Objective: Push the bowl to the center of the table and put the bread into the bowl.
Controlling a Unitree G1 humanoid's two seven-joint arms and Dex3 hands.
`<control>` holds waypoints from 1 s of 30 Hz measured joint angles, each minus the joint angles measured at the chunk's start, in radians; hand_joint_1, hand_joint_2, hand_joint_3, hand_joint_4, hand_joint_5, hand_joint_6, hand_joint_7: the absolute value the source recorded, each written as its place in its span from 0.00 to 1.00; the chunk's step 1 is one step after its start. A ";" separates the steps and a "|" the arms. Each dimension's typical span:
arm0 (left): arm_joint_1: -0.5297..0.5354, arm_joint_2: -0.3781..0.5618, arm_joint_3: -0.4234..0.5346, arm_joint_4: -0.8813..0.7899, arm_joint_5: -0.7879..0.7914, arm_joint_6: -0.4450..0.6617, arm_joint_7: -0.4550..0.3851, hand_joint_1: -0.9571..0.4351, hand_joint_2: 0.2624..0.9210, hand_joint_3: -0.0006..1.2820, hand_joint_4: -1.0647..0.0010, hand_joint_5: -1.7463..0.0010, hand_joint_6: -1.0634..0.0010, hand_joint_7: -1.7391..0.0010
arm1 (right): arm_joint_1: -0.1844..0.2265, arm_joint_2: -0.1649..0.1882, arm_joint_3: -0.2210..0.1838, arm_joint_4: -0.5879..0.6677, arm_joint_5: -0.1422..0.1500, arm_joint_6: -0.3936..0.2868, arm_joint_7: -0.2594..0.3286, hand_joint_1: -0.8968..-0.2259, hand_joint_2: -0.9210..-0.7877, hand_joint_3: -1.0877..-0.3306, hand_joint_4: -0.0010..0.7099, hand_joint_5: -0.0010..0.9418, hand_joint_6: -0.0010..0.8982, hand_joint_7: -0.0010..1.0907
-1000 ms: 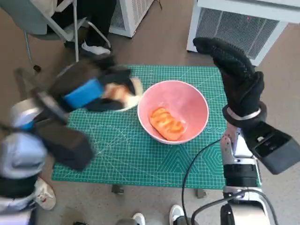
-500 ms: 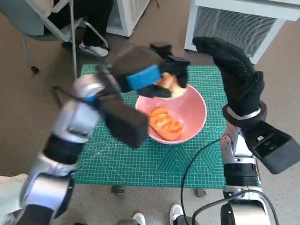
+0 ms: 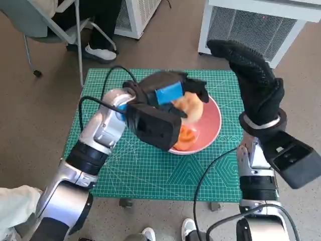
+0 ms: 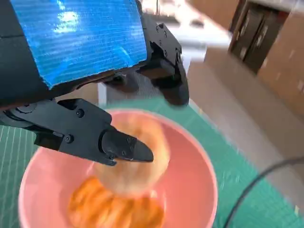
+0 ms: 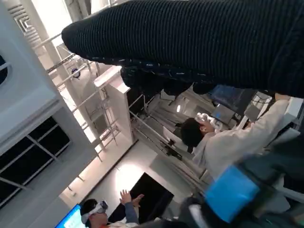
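A pale round bread roll (image 3: 189, 105) is dropping from the opened fingers (image 4: 124, 146) of the blue-taped black left hand (image 3: 170, 93) over the pink bowl (image 3: 213, 120) mid-desk, above an orange loaf (image 3: 184, 139), just released, while the gloved right hand (image 3: 253, 83) is raised empty, fingers extended, at three o'clock.

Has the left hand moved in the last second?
Yes. The left hand, now releasing a pale bread piece, has swung from over the green mat's left part to above the pink bowl, toward the raised right hand.
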 measured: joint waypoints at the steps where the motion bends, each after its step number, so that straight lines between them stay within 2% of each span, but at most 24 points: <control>1: 0.000 0.000 0.000 0.000 0.000 0.004 -0.006 0.42 1.00 0.02 0.96 1.00 0.80 0.93 | 0.001 0.000 0.000 -0.003 -0.001 0.001 -0.002 0.49 0.00 0.37 0.32 0.04 0.00 0.53; 7: 0.004 0.003 0.018 0.000 -0.022 -0.001 -0.014 0.39 1.00 0.02 1.00 1.00 0.82 0.95 | 0.003 -0.001 0.000 -0.022 -0.003 0.009 -0.014 0.50 0.00 0.37 0.31 0.05 0.00 0.53; 13: 0.045 -0.003 0.108 -0.013 -0.129 -0.068 0.027 0.38 1.00 0.02 1.00 1.00 0.86 0.96 | 0.003 -0.002 -0.001 -0.036 -0.003 0.013 -0.022 0.51 0.00 0.38 0.31 0.05 0.00 0.54; 24: 0.177 -0.095 0.291 -0.090 -0.289 -0.278 0.283 0.36 1.00 0.17 0.94 0.99 0.84 0.95 | 0.000 -0.009 -0.004 -0.046 -0.005 0.025 -0.038 0.51 0.00 0.40 0.32 0.06 0.00 0.55; 30: 0.250 -0.155 0.335 -0.167 -0.357 -0.320 0.345 0.33 1.00 0.23 0.91 0.99 0.84 0.94 | -0.012 -0.010 -0.002 -0.054 -0.012 0.032 -0.055 0.49 0.00 0.40 0.33 0.06 0.00 0.56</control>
